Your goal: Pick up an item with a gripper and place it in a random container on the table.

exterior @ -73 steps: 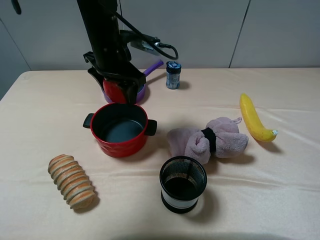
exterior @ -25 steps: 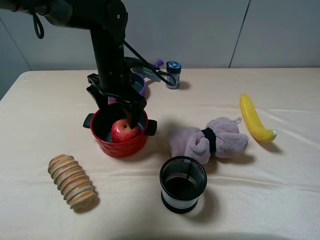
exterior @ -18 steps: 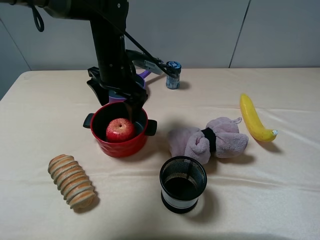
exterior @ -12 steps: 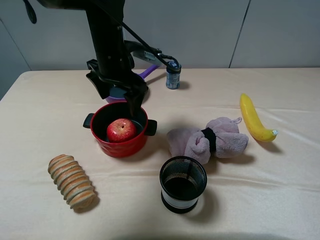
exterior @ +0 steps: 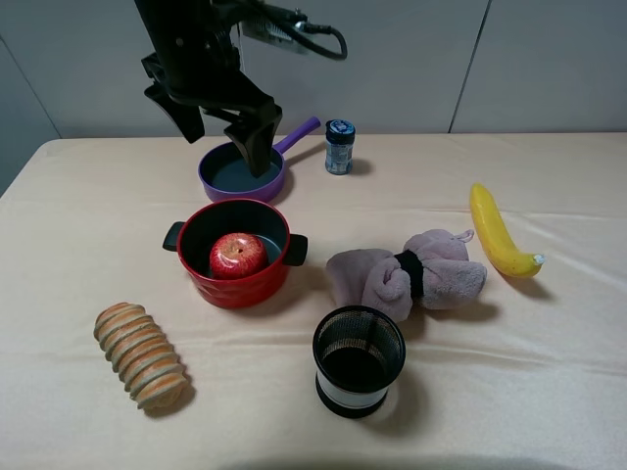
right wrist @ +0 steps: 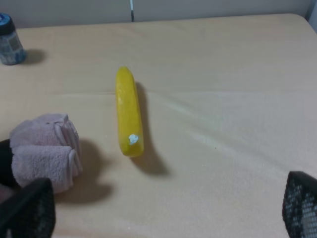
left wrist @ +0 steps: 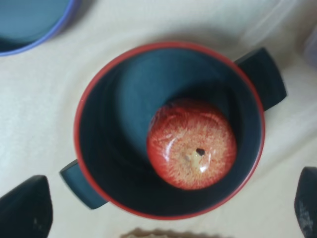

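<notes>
The red apple rests inside the red pot on the beige table, touched by nothing. My left gripper hangs open and empty high above the table, over the purple pan behind the pot. In the left wrist view I look straight down on the apple in the pot, with the left gripper fingertips spread wide at the frame's corners. The right gripper stands open and empty over bare cloth, and is out of the exterior view.
A purple long-handled pan and a small blue-capped bottle stand at the back. A pink rolled towel, a yellow banana, a black mesh cup and a ridged bread roll lie around the pot.
My left gripper carried the apple from over the purple pan into the red pot, let go of it, then rose up and back. The apple stays in the pot.
</notes>
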`<move>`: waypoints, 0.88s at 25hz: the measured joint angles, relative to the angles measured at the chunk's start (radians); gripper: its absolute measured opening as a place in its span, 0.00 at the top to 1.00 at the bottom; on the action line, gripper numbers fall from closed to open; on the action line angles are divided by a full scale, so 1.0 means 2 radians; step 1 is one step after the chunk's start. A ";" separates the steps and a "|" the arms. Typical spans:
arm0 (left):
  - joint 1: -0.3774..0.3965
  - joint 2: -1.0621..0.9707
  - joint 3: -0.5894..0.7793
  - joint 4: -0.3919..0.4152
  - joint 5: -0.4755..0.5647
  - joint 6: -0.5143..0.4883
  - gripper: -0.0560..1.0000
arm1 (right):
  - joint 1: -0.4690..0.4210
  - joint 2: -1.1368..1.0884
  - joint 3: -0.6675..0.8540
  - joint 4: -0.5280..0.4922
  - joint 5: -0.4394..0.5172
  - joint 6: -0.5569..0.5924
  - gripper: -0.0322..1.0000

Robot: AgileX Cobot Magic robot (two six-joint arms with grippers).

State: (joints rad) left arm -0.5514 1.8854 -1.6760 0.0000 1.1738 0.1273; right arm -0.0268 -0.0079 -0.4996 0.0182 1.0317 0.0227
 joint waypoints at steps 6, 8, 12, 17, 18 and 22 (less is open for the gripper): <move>0.000 -0.051 0.000 0.000 0.000 0.003 0.01 | 0.000 0.000 0.000 0.000 0.000 0.000 0.30; 0.000 -0.065 0.000 0.000 0.001 0.004 0.01 | 0.000 0.000 0.000 0.000 0.000 0.000 0.30; 0.000 -0.089 0.002 0.000 0.001 0.012 0.01 | 0.000 0.000 0.000 0.000 0.000 0.000 0.30; 0.000 -0.124 0.045 0.000 0.001 0.031 0.01 | 0.000 0.000 0.000 0.000 0.000 0.000 0.30; 0.000 -0.132 0.059 0.000 0.001 0.033 0.01 | 0.000 0.000 0.000 0.000 0.000 0.000 0.30; 0.000 -0.167 0.112 0.000 0.001 0.035 0.01 | 0.000 0.000 0.000 0.000 0.000 0.000 0.30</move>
State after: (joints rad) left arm -0.5514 1.5515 -1.4511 0.0000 1.1756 0.1968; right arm -0.0268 -0.0079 -0.4996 0.0182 1.0317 0.0227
